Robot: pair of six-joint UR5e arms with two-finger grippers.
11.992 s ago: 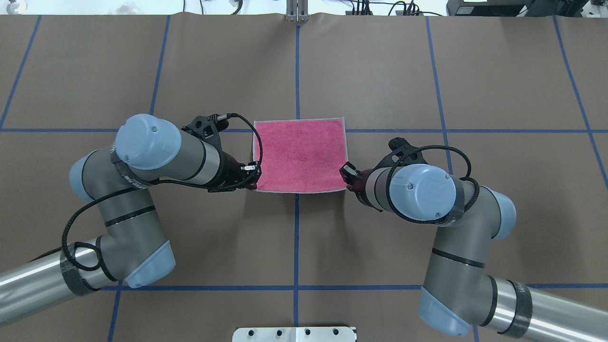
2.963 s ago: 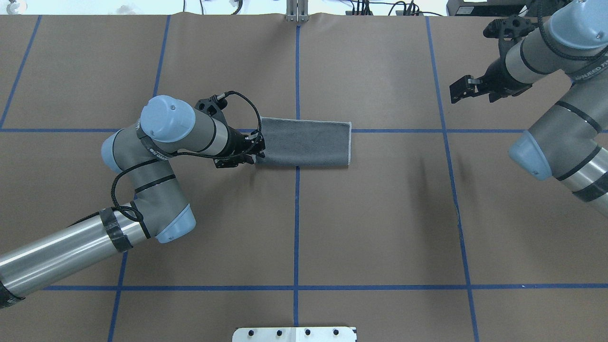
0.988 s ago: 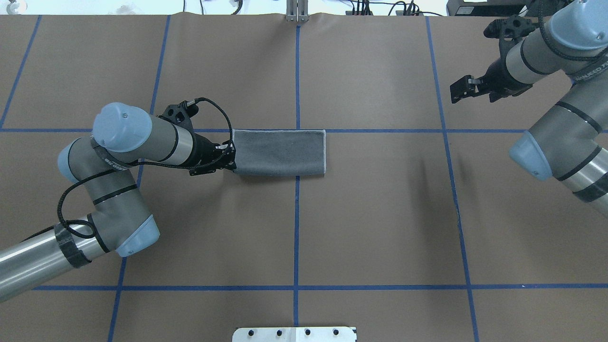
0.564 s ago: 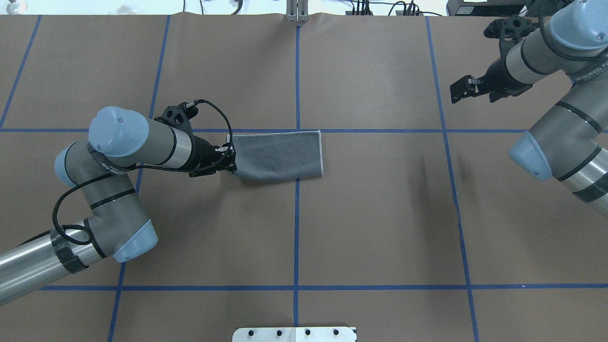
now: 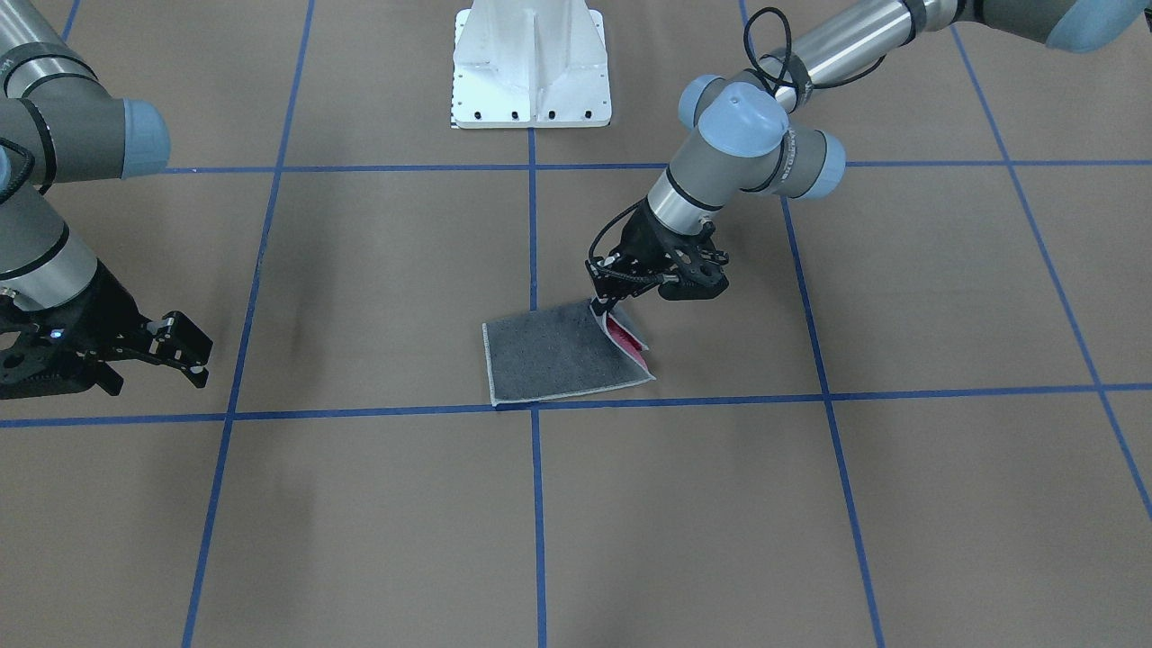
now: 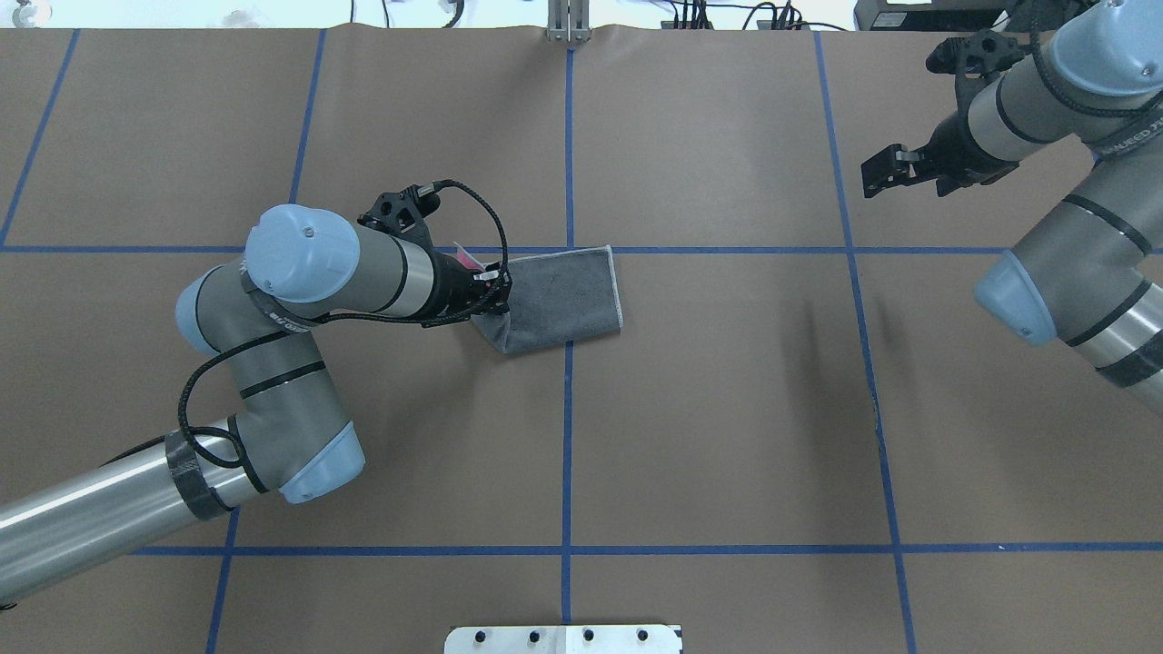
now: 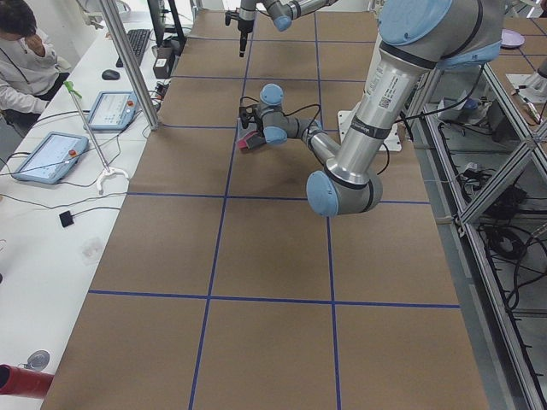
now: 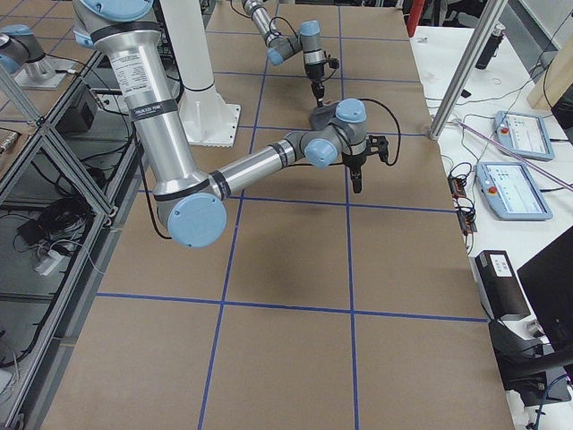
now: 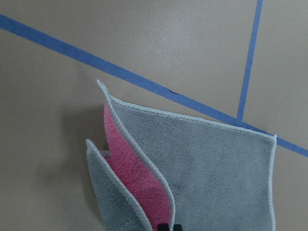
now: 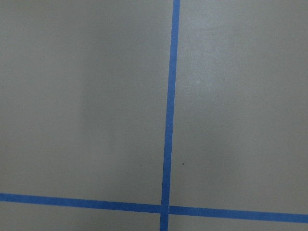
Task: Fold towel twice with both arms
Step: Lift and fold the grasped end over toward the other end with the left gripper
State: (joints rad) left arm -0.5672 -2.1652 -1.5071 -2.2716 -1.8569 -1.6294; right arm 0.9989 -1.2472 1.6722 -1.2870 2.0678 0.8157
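In the overhead view the left arm [image 6: 372, 272], silver-grey tube with light blue joint caps and black cable, comes in from the lower left edge and bends toward the middle of the brown paper-covered table [image 6: 727, 409]. Its black two-finger left gripper [image 6: 495, 289] is clenched on the left end of the small terry-cloth towel [image 6: 568, 295], pinching the layers and holding that end raised off the surface. The towel is folded with its dark grey face up. Its far edge lies along a horizontal blue tape line [image 6: 727, 250], its body crosses the central line, and its right end lies flat on the table. At the lifted end the layers gape, and the left wrist view shows the pink inner face between light grey stitched edges. Well apart, at the far right, the matching right arm [image 6: 1045, 82] holds its black right gripper [image 6: 877, 177] above bare table. Its fingers are spread and grasp nothing.
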